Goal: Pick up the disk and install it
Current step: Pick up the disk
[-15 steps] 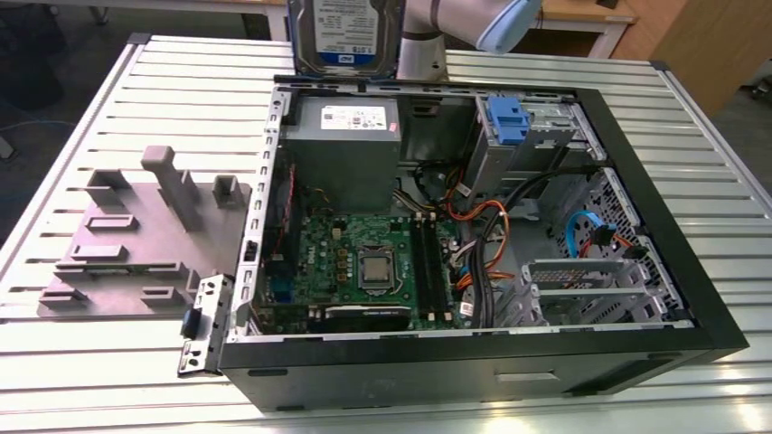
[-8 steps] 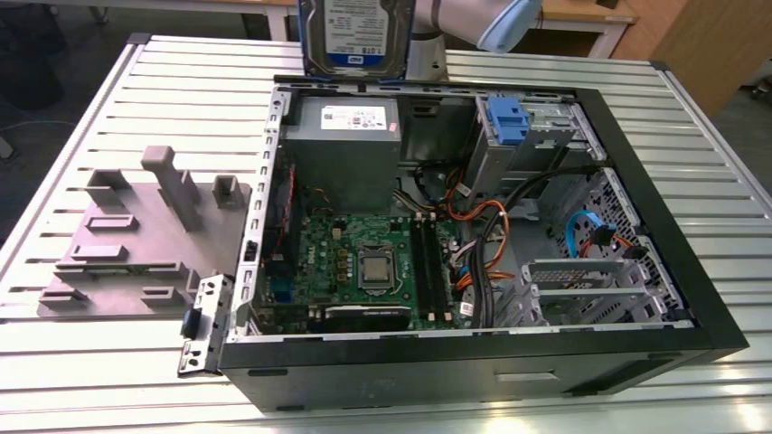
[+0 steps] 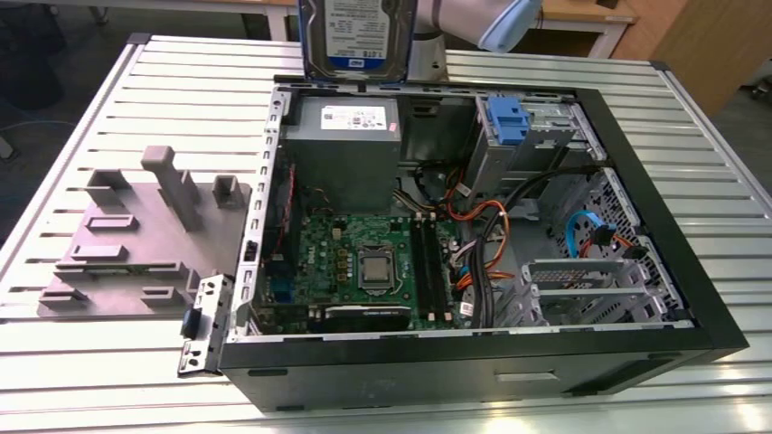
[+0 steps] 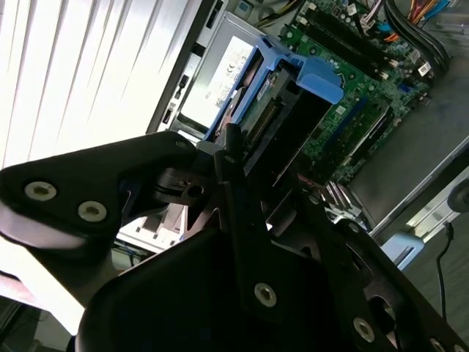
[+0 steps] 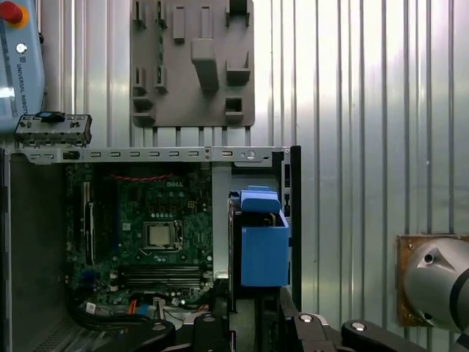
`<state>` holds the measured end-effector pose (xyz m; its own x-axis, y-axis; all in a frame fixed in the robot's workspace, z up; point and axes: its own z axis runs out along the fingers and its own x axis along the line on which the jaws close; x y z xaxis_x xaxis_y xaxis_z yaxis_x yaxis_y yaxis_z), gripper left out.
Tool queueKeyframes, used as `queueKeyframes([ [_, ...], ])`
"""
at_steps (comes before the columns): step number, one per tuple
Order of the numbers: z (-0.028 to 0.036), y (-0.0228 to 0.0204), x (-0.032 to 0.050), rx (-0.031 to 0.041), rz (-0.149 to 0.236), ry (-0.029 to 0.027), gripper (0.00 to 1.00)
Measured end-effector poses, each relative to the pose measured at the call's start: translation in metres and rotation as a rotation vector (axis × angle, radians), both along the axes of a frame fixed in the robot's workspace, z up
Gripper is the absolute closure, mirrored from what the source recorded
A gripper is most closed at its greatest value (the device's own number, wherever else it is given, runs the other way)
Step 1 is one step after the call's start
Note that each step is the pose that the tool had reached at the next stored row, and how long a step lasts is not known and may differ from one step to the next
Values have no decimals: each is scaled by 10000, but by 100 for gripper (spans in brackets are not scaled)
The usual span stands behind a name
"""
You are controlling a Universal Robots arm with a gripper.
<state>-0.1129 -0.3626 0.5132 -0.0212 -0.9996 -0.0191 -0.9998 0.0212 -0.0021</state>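
Observation:
The disk is a silver hard drive with a white-and-blue label. It hangs upright in the air above the far edge of the open computer case, over the grey power-supply box. In both wrist views its blue plastic carrier juts out ahead of my black gripper, which is shut on the disk. The metal drive cage with a blue latch stands in the case's far corner, toward the exterior view's right of the disk.
The case lies open on a slatted metal table, with the motherboard and loose cables inside. A grey fixture plate with upright pegs lies at the exterior view's left, and a small metal bracket leans beside the case.

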Motion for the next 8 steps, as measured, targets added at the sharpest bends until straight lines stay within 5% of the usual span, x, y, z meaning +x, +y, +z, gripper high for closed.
queueKeyframes([
  [8,-4,-122,5,0,0,0,65],
])
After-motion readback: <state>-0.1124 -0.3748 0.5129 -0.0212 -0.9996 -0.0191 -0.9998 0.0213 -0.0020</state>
